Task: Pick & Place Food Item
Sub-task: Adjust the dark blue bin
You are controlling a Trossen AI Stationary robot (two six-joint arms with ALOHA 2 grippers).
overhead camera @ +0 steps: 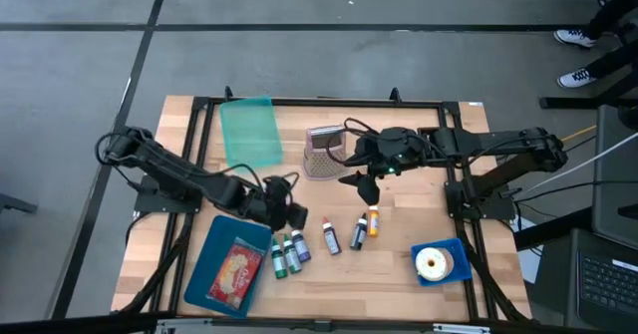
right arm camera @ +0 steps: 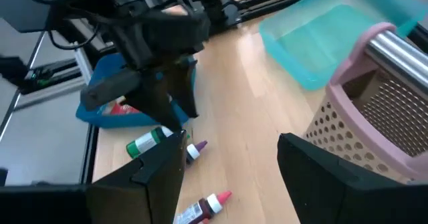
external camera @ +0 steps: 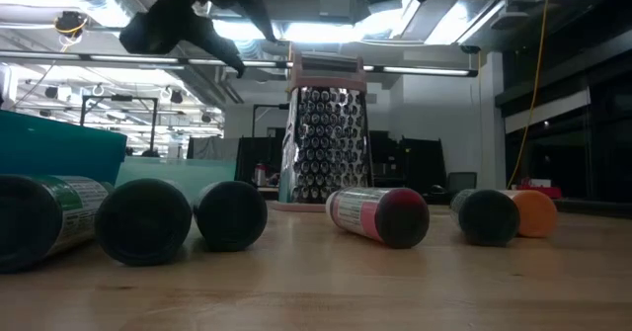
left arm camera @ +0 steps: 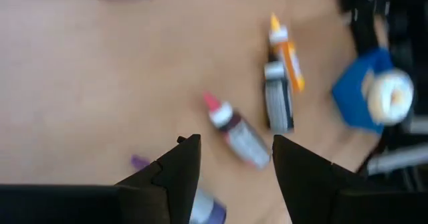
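Several small colouring bottles lie on their sides in a row near the table's front: green (overhead camera: 280,262), purple (overhead camera: 301,246), red-capped (overhead camera: 330,236), dark (overhead camera: 358,234) and orange (overhead camera: 373,220). My left gripper (overhead camera: 291,215) hangs open well above the table, behind the purple and green bottles, touching nothing; in its wrist view the left gripper (left arm camera: 235,144) points toward the red-capped bottle (left arm camera: 234,130). My right gripper (overhead camera: 364,186) is open in the air beside the grater (overhead camera: 321,152), above the dark and orange bottles. A red snack packet (overhead camera: 236,271) lies in a blue tray (overhead camera: 203,276).
A pink-framed metal grater (right arm camera: 374,110) stands upright at the middle back, with a teal tray (overhead camera: 249,132) to its left. A blue plate (overhead camera: 456,258) holding a white ring (overhead camera: 434,263) sits at the front right. Bare wood shows between the bottles and the plate.
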